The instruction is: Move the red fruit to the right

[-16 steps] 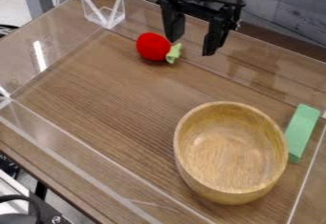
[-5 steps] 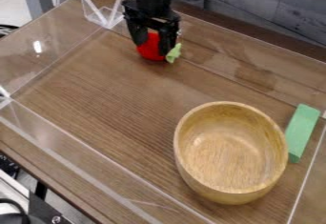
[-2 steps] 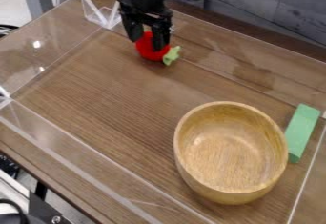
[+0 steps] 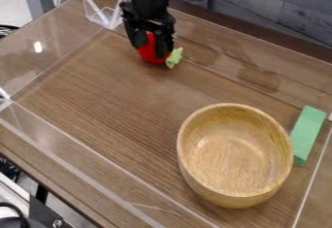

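A black gripper (image 4: 151,44) points straight down over the red fruit (image 4: 157,49), a small toy strawberry with a yellow-green cap, which sits on the wooden table (image 4: 116,125) in the far left part of the scene. Three seconds ago the gripper hung up and to the right of the fruit with the berry fully in view. It has since come across and down, so its dark fingers now straddle the berry and hide much of it. Over the last second it has barely moved. The jaws stand wide open on either side of the fruit; nothing is gripped yet. To me this looks like the pause just before closing, so the move to the right has not begun.

Taking the fruit as the landmark: clear plastic walls (image 4: 39,48) run close behind it and to its left, with a clear angled piece (image 4: 101,13) just left of it. To its right lies a long stretch of bare wood, the obvious open lane. The wooden bowl (image 4: 236,154) sits well to the right and nearer the viewer, and a flat green block (image 4: 308,135) lies beyond the bowl by the right wall.
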Available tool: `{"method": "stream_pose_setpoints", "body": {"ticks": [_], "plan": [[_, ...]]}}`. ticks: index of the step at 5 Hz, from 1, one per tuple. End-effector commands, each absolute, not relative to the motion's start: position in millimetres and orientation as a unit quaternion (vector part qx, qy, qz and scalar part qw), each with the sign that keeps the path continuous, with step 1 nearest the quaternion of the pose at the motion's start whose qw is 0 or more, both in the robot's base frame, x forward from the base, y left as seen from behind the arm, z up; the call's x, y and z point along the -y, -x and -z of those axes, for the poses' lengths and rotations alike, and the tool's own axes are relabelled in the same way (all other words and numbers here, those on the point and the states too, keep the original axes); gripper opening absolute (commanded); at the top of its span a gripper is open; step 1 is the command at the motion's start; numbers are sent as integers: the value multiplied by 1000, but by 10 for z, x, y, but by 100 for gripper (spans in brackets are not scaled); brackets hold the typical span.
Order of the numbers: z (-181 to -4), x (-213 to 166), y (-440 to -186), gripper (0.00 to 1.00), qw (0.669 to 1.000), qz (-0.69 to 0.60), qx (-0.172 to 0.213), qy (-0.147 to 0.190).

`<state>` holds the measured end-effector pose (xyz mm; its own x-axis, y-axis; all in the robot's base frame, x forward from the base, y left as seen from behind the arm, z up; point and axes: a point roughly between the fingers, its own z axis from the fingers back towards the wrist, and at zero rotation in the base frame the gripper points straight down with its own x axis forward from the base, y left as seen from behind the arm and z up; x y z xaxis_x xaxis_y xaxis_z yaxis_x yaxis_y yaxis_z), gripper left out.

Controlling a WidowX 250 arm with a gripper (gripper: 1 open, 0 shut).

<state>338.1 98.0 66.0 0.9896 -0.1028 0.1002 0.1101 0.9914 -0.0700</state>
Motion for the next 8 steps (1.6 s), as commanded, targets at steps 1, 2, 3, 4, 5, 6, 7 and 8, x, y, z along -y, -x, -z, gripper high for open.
{"method": "stream_pose_setpoints", "body": {"ticks": [1, 2, 3, 4, 5, 6, 7, 8], "plan": [[-907, -960, -3388, 100, 995, 47, 87, 24], [-880, -961, -3406, 100, 995, 34, 94, 19], [-841, -973, -3435, 100, 995, 21, 99, 14], [-793, -988, -3461, 100, 995, 10, 103, 9], [-823, -1035, -3442, 0, 995, -9, 103, 7], [-905, -1076, -3421, 0, 994, -29, 105, 3], [-977, -1026, -3421, 0, 992, -44, 121, 0], [-1034, -958, -3435, 0, 989, -59, 134, -2]]}}
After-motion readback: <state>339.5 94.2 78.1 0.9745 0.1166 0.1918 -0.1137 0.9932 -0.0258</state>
